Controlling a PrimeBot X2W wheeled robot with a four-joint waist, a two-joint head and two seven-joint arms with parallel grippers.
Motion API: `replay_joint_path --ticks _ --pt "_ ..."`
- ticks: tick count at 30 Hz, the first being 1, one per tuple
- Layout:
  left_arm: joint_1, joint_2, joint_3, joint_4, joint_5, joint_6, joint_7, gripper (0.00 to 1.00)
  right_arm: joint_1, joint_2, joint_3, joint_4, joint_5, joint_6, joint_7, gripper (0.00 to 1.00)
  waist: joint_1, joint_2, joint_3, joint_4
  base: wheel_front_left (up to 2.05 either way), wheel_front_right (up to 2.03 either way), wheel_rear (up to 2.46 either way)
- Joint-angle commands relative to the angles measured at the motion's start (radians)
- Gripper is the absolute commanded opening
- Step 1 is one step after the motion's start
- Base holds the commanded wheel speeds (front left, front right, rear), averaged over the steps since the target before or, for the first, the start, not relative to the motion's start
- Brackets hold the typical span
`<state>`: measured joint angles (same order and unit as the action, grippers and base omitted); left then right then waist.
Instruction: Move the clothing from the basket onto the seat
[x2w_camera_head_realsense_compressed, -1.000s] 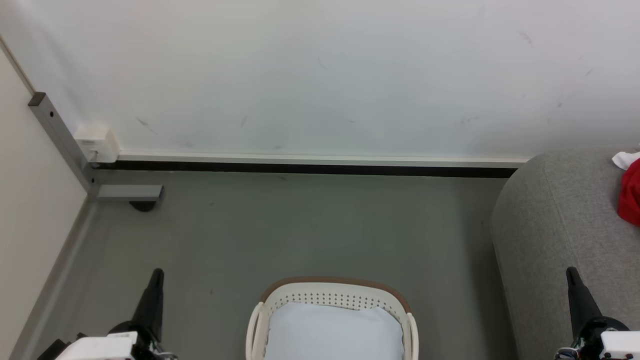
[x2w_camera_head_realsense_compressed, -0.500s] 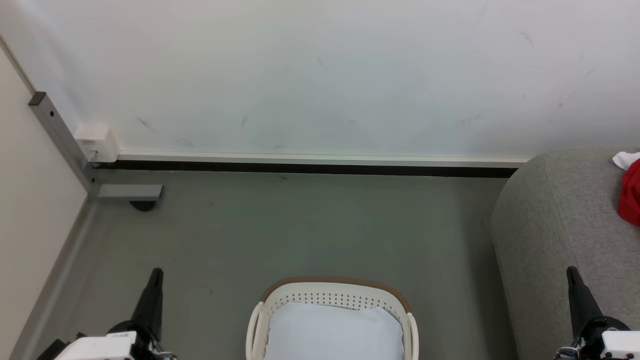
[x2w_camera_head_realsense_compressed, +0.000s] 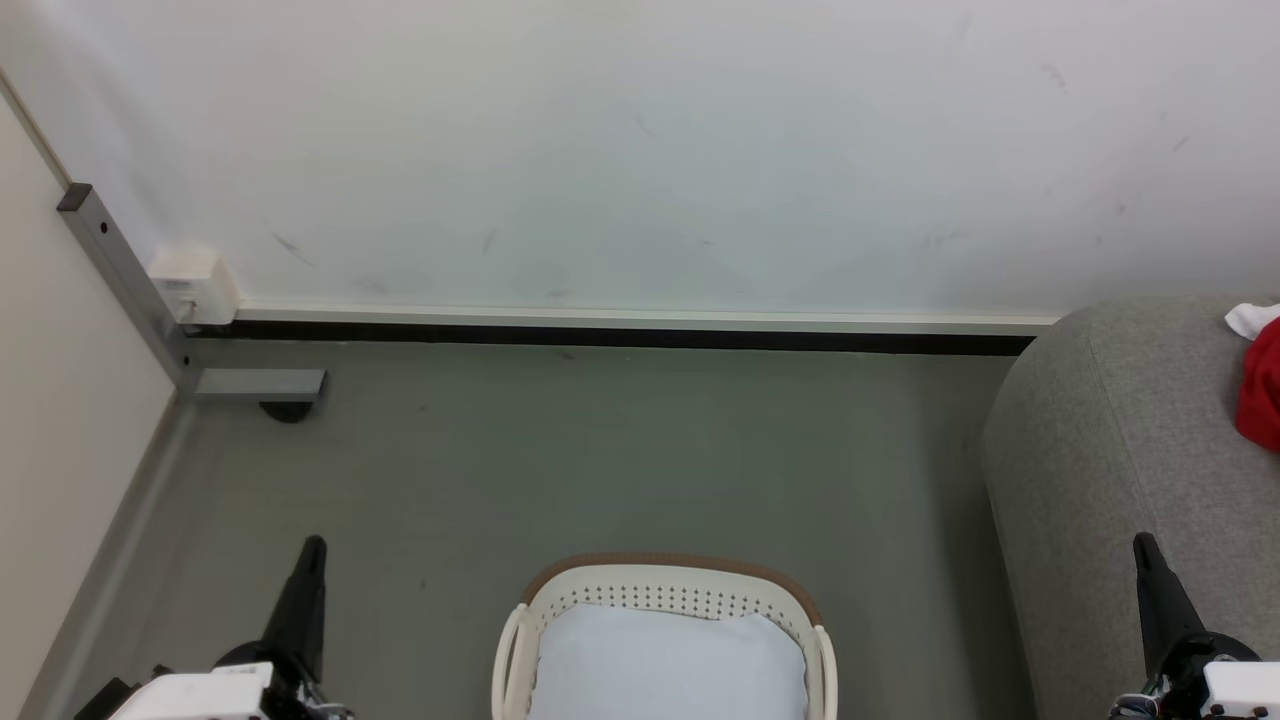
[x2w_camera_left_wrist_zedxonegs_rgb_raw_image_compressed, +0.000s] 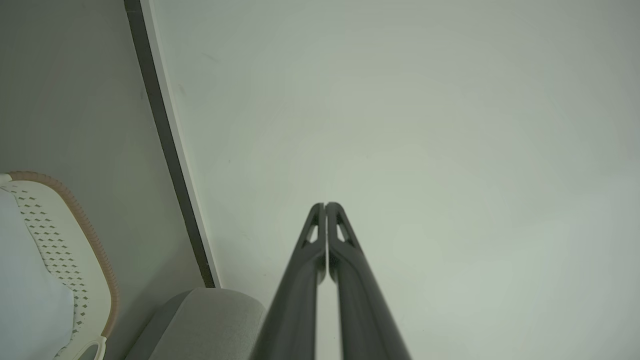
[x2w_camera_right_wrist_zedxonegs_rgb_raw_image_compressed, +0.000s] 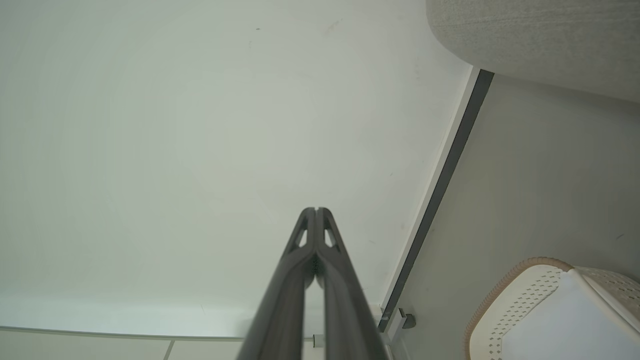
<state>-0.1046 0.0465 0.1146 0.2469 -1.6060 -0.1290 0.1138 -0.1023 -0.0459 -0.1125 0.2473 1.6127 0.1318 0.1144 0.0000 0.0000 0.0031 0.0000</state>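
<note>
Head view: clothing (x2w_camera_head_realsense_compressed: 1262, 385) lies on the seat (x2w_camera_head_realsense_compressed: 1100, 450); the basket (x2w_camera_head_realsense_compressed: 665, 568) holds a pale cloth (x2w_camera_head_realsense_compressed: 670, 660).
Left wrist view: left gripper (x2w_camera_left_wrist_zedxonegs_rgb_raw_image_compressed: 325, 205) closed, fingertips touching, empty.
Right wrist view: right gripper (x2w_camera_right_wrist_zedxonegs_rgb_raw_image_compressed: 316, 210) closed, empty.

Cream-white basket (x2w_camera_head_realsense_compressed: 665, 597) with rows of dotted holes, brown rim; pale white cloth (x2w_camera_head_realsense_compressed: 670, 665); bright red clothing (x2w_camera_head_realsense_compressed: 1262, 385); grey seat (x2w_camera_head_realsense_compressed: 1100, 450); grey-green floor (x2w_camera_head_realsense_compressed: 600, 460).

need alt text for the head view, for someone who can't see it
A cream laundry basket holding a pale white cloth sits on the grey floor at bottom centre, below a white wall. At right, a grey sofa bears red clothing at the frame edge. The left gripper and right gripper point upward from the lower corners, both shut.
</note>
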Motion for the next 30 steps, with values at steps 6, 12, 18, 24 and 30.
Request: replay_joint_path --ticks 6,12,18,24,30 --pt "-0.009 0.007 0.002 -0.004 -0.012 -0.005 0.004 0.00 -0.013 -0.008 -0.004 -0.005 0.001 -0.002 0.003 0.00 0.0000 0.0000 0.000 0.000 0.00 0.00 0.00" --pt "-0.009 0.007 0.002 -0.004 -0.012 -0.005 0.004 0.00 -0.013 -0.008 -0.004 -0.005 0.001 -0.002 0.003 0.00 0.0000 0.0000 0.000 0.000 0.00 0.00 0.00" --pt "-0.009 0.007 0.002 -0.004 -0.012 -0.005 0.004 0.00 -0.013 -0.008 -0.004 -0.005 0.001 -0.002 0.003 0.00 0.0000 0.0000 0.000 0.000 0.00 0.00 0.00" --pt "-0.009 0.007 0.002 -0.004 -0.013 -0.005 0.004 0.00 -0.013 -0.008 -0.004 -0.005 0.001 -0.002 0.003 0.00 0.0000 0.0000 0.000 0.000 0.00 0.00 0.00" --pt "-0.009 0.007 0.002 -0.004 -0.012 -0.005 0.004 0.00 -0.013 -0.008 -0.004 -0.005 0.001 -0.002 0.003 0.00 0.0000 0.0000 0.000 0.000 0.00 0.00 0.00"
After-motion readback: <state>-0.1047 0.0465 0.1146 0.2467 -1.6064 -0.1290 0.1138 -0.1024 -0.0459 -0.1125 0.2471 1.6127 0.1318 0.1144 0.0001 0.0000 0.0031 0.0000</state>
